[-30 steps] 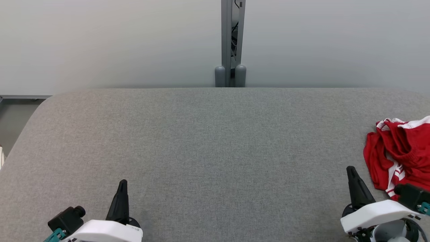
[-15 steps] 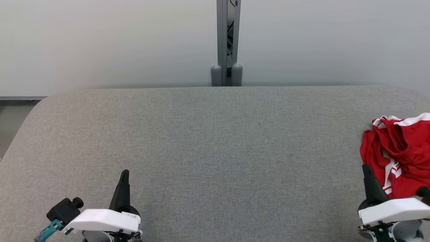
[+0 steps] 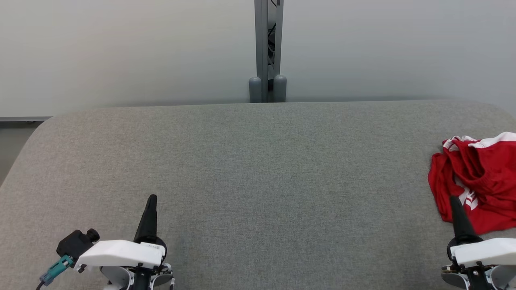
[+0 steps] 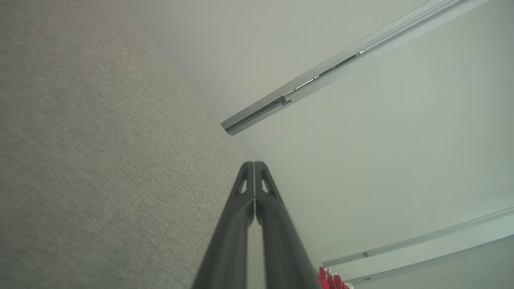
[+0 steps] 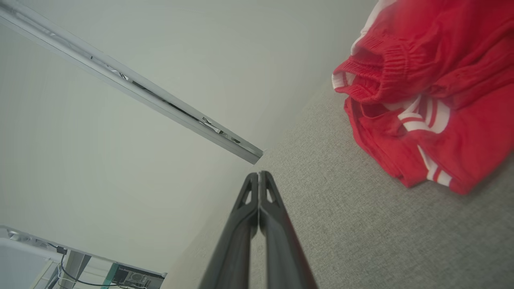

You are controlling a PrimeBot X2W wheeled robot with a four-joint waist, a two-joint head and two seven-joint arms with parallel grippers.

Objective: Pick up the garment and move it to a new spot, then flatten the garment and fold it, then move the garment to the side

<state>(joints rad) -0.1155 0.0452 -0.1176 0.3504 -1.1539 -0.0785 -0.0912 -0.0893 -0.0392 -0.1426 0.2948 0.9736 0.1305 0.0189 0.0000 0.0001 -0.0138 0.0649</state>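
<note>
The right gripper (image 3: 454, 198), fingers pressed together just beside the red garment (image 3: 485, 177), likely needed to spread them before pinching a raised fold.

garment (image 3: 479, 177) on table (image 3: 258, 169), far right side, cut off by frame edge. left gripper (image 3: 151, 198) over front-left of table; right gripper (image 3: 454, 199) front-right, just beside garment's near-left edge. post (image 3: 267, 48) behind table's far edge, ctr, w/ wall (image 3: 121, 52) behind.
</note>
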